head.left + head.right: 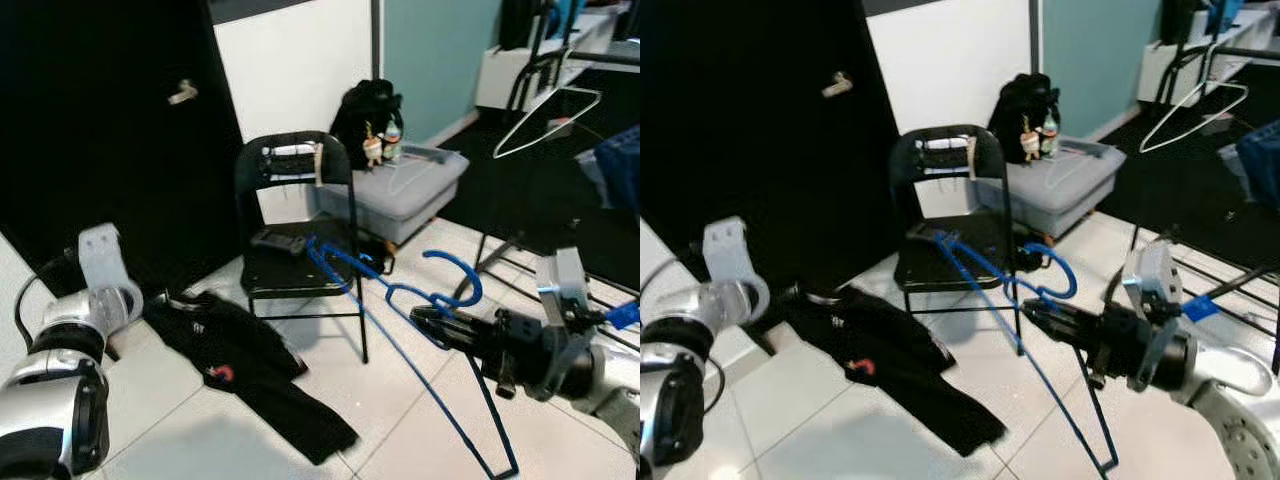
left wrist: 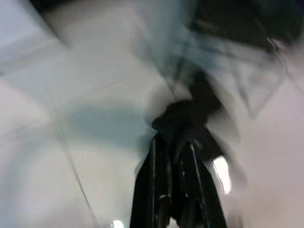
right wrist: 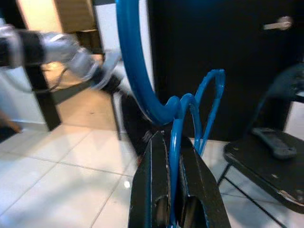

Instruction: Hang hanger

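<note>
At lower right of the head view, the right gripper [image 1: 425,318] reaches out level toward frame centre, clamped on the blue hanger [image 1: 370,300] just below its hook. At lower left the left gripper [image 2: 178,142] hangs blurred, dark clothes held in its fingers. Behind stand a black chair [image 1: 295,215] and a white hanger [image 1: 545,120] at upper right.

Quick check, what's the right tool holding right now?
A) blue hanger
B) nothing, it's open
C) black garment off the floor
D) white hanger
A: the right tool is shut on the blue hanger just below its hook; the white hanger hangs further back on the right, and the black garment hangs from the left tool.
</note>
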Robot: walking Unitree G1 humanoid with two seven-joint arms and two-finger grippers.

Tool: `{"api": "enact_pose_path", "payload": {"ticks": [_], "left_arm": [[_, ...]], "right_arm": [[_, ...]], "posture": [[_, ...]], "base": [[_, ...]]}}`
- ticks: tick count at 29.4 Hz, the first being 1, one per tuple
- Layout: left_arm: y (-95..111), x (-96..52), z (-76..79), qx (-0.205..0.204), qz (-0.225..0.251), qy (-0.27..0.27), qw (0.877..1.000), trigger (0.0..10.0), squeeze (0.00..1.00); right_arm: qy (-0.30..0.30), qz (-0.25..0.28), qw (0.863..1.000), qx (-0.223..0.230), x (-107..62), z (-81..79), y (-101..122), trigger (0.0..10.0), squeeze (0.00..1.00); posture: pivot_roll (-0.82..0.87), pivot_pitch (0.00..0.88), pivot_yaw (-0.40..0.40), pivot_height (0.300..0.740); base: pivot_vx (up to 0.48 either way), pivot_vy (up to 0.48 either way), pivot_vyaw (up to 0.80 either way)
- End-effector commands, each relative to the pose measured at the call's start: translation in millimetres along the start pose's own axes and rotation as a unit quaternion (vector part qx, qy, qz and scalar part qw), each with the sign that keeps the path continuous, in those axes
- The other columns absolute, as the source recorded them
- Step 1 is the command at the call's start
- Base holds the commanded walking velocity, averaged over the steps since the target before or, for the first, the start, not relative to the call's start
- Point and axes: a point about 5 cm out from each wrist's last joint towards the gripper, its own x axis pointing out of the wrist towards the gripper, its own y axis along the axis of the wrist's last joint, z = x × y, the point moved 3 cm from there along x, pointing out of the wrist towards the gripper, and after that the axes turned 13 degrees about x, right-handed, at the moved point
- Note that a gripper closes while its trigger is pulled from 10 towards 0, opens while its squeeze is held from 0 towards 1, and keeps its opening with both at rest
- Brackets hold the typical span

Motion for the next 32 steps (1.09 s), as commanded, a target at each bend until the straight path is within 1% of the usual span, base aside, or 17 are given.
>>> {"api": "enact_pose_path", "payload": {"ticks": [1, 3, 4, 5, 6, 7, 8, 9, 10, 11, 13, 15, 19, 20, 24, 29, 32], "left_arm": [[0.7, 3.0, 32.3, 0.040, -0.028, -0.113, 0.992, 10.0, 0.00], [-5.7, -0.5, 80.2, 0.107, -0.076, -0.290, 0.948, 10.0, 0.00], [-5.7, -0.5, 80.2, 0.107, -0.076, -0.290, 0.948, 10.0, 0.00], [2.2, -2.3, 98.0, 0.103, -0.054, -0.345, 0.931, 10.0, 0.00], [24.9, -3.5, 110.0, 0.063, 0.006, -0.364, 0.929, 10.0, 0.00], [24.9, -3.5, 110.0, 0.063, 0.006, -0.364, 0.929, 10.0, 0.00], [55.6, -4.6, 114.8, 0.001, 0.091, -0.353, 0.931, 10.0, 0.00], [77.5, 8.7, 90.3, -0.125, 0.158, -0.193, 0.960, 10.0, 0.00], [77.5, 8.7, 90.3, -0.125, 0.158, -0.193, 0.960, 10.0, 0.00], [69.3, 16.4, 74.8, -0.147, 0.143, -0.105, 0.973, 10.0, 0.00], [59.8, 14.0, 108.0, -0.043, 0.121, -0.245, 0.961, 10.0, 0.00], [66.4, 8.1, 117.3, -0.012, 0.138, -0.288, 0.948, 10.0, 0.00], [75.5, 6.7, 101.1, 0.036, 0.168, -0.230, 0.958, 10.0, 0.00], [80.6, 3.2, 93.2, 0.088, 0.192, -0.210, 0.955, 10.0, 0.00], [88.7, -9.3, 91.2, 0.201, 0.225, -0.228, 0.926, 10.0, 0.00], [107.4, -21.7, 86.5, 0.334, 0.268, -0.178, 0.886, 10.0, 0.00], [108.8, -23.2, 86.1, 0.375, 0.265, -0.163, 0.873, 10.0, 0.00]], "right_arm": [[-0.006, 0.008, 1.000, -0.008, 3.3, 0.7, 1.5, 10.0, 0.00], [-0.022, 0.019, 1.000, -0.013, 4.0, 4.1, 4.4, 10.0, 0.00], [-0.022, 0.019, 1.000, -0.013, 4.0, 4.1, 4.4, 10.0, 0.00], [-0.024, 0.022, 0.999, -0.015, 5.0, 4.3, 5.4, 10.0, 0.00], [-0.028, 0.024, 0.999, -0.016, 5.4, 4.8, 6.6, 10.0, 0.00], [-0.028, 0.024, 0.999, -0.016, 5.4, 4.8, 6.6, 10.0, 0.00], [-0.034, 0.027, 0.999, -0.019, 5.4, 5.7, 7.6, 10.0, 0.00], [-0.047, 0.035, 0.998, -0.023, 4.0, 8.2, 9.5, 10.0, 0.00], [-0.047, 0.035, 0.998, -0.023, 4.0, 8.2, 9.5, 10.0, 0.00], [-0.052, 0.038, 0.998, -0.024, 3.4, 9.2, 9.9, 10.0, 0.00], [-0.061, 0.043, 0.997, -0.026, 2.7, 10.6, 10.8, 10.0, 0.00], [-0.067, 0.044, 0.996, -0.028, 2.0, 11.5, 11.0, 10.0, 0.00], [-0.071, 0.047, 0.996, -0.028, 0.8, 11.7, 12.5, 10.0, 0.00], [-0.073, 0.046, 0.996, -0.029, -0.2, 11.8, 12.3, 10.0, 0.00], [-0.073, 0.045, 0.996, -0.032, -3.9, 11.4, 13.3, 10.0, 0.00], [-0.080, 0.060, 0.994, -0.033, -6.7, 14.7, 19.5, 10.0, 0.00], [-0.084, 0.060, 0.994, -0.031, -6.6, 16.6, 19.9, 10.0, 0.00]], "posture": [[-0.05, 0.000, 0.173, 0.736], [-0.05, 0.000, 0.176, 0.736], [-0.05, 0.000, 0.176, 0.736], [-0.06, 0.000, 0.181, 0.736], [-0.07, 0.000, 0.185, 0.736], [-0.07, 0.000, 0.185, 0.736], [-0.07, 0.000, 0.187, 0.736], [-0.07, 0.000, 0.188, 0.736], [-0.07, 0.000, 0.188, 0.736], [-0.07, 0.000, 0.187, 0.736], [-0.07, 0.000, 0.188, 0.736], [-0.09, 0.000, 0.200, 0.736], [-0.09, 0.000, 0.193, 0.736], [-0.09, 0.000, 0.198, 0.736], [-0.09, 0.000, 0.190, 0.736], [-0.09, 0.000, 0.180, 0.736], [-0.09, 0.000, 0.179, 0.736]], "base": [[0.000, 0.000, 0.00], [0.000, 0.000, 0.00], [0.000, 0.000, 0.00], [0.000, 0.000, 0.00], [0.000, 0.000, 0.00], [0.000, 0.000, 0.00], [0.000, 0.000, 0.00], [0.000, 0.000, 0.00], [0.000, 0.000, 0.00], [0.000, 0.000, 0.00], [0.000, 0.000, 0.00], [0.000, 0.000, 0.00], [0.000, 0.000, 0.00], [0.000, 0.000, 0.00], [0.000, 0.000, 0.00], [0.000, 0.000, 0.00], [0.000, 0.000, -0.40]]}}
